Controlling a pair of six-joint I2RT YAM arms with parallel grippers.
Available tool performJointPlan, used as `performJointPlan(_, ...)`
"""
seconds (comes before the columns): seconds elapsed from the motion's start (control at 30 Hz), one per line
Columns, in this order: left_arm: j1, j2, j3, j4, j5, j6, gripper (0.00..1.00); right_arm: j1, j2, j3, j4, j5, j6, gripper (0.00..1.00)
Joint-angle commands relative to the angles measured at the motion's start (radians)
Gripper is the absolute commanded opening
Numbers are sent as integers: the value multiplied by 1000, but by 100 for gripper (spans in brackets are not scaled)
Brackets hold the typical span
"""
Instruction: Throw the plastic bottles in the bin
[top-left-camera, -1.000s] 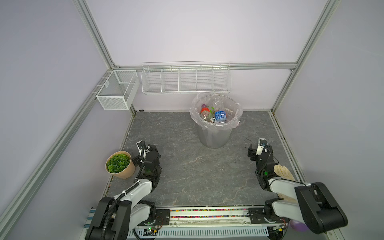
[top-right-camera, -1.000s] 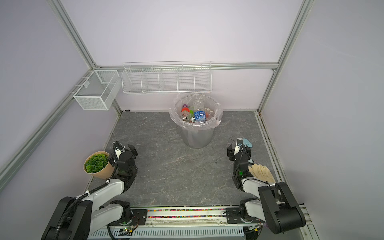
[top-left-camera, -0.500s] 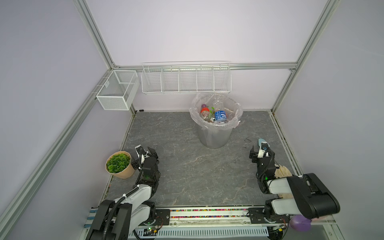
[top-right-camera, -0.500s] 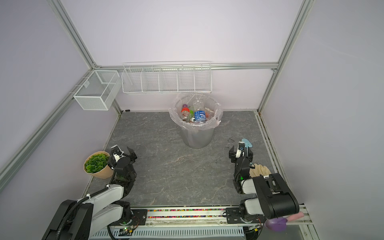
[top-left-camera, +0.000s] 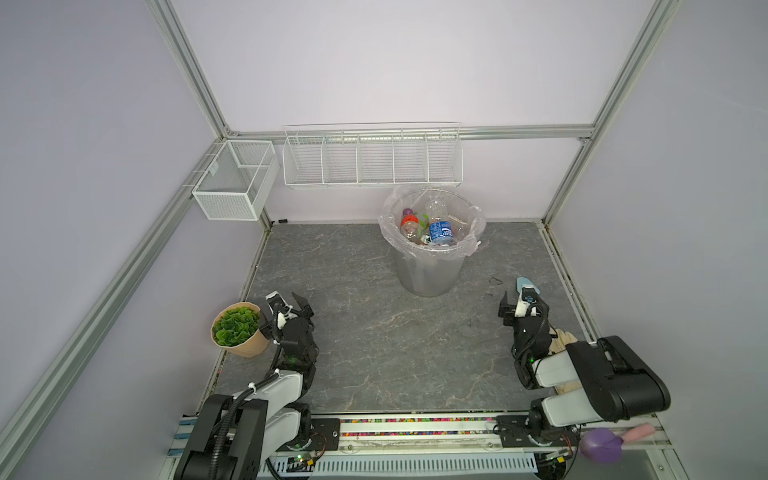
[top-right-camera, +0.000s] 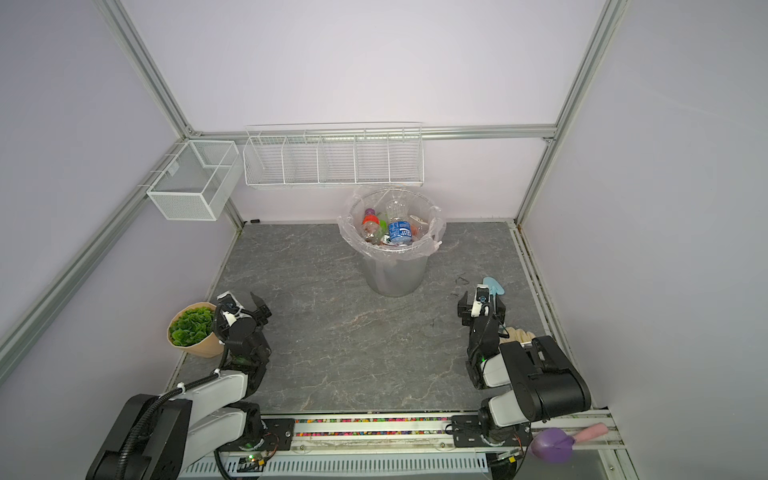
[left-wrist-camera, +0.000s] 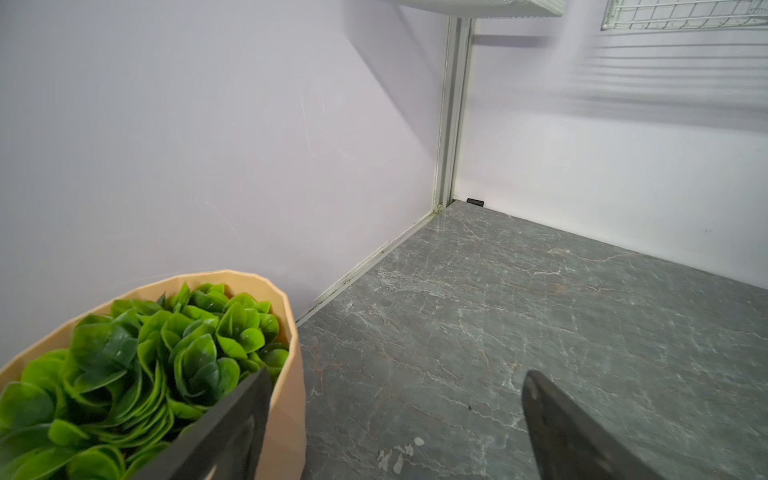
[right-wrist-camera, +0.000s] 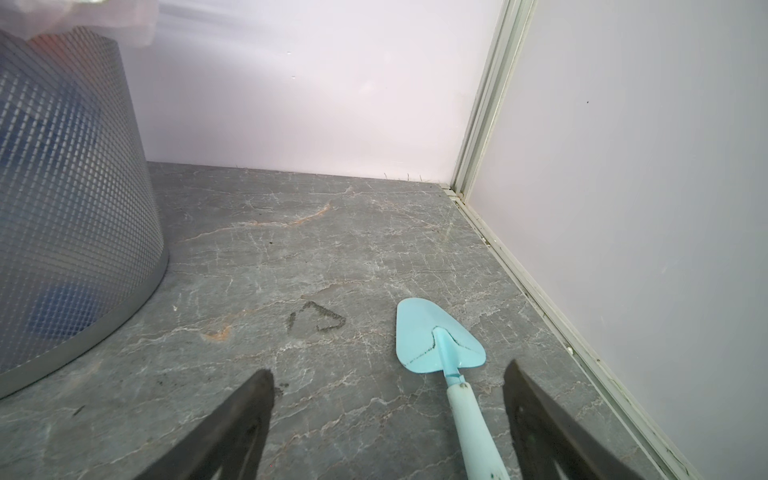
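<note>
The bin (top-left-camera: 430, 270) is a grey bucket lined with clear plastic, standing at the back middle of the floor in both top views (top-right-camera: 395, 276). Several plastic bottles (top-left-camera: 439, 231) lie inside it (top-right-camera: 400, 232), one with a blue label and one with a red one. No bottle shows on the floor. My left gripper (top-left-camera: 286, 301) hangs open and empty at the front left (top-right-camera: 241, 301), beside a plant pot; only bare floor lies between its fingers (left-wrist-camera: 397, 376). My right gripper (top-left-camera: 519, 303) is open at the front right (top-right-camera: 481, 305), low over a blue trowel (right-wrist-camera: 388, 370). The bin's mesh wall (right-wrist-camera: 75, 187) shows in the right wrist view.
A beige plant pot (top-left-camera: 237, 328) with green leaves stands against the left wall (left-wrist-camera: 166, 365). The light blue trowel (right-wrist-camera: 432, 336) lies on the floor near the right wall (top-left-camera: 525, 284). White wire baskets (top-left-camera: 372, 160) hang on the back wall and the left wall (top-left-camera: 232, 183).
The right arm has shifted at the elbow, its gripper staying almost in place. The left arm has settled back a little. Both grippers stay open.
</note>
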Motion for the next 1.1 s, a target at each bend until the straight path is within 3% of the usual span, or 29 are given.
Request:
performJointPlan(0.0, 7, 13, -13, 71, 35, 1, 93, -5, 28, 2, 78, -46, -38, 88)
performJointPlan(0.2, 7, 27, 1, 61, 55, 15, 92, -4, 119, 47, 78, -101, -72, 89)
performJointPlan(0.53, 9, 97, 0, 151, 94, 15, 92, -7, 125, 55, 75, -98, -69, 89)
performJointPlan(0.63, 10, 187, -19, 278, 118, 3, 92, -7, 125, 54, 75, -99, -69, 89)
performJointPlan(0.73, 8, 363, -29, 476, 166, 31, 91, -7, 125, 55, 74, -98, -69, 89)
performJointPlan(0.8, 4, 344, -2, 422, 182, 51, 91, -8, 127, 58, 74, -97, -69, 89)
performJointPlan(1.07, -2, 386, -2, 471, 269, 100, 91, -8, 138, 71, 71, -78, -66, 89)
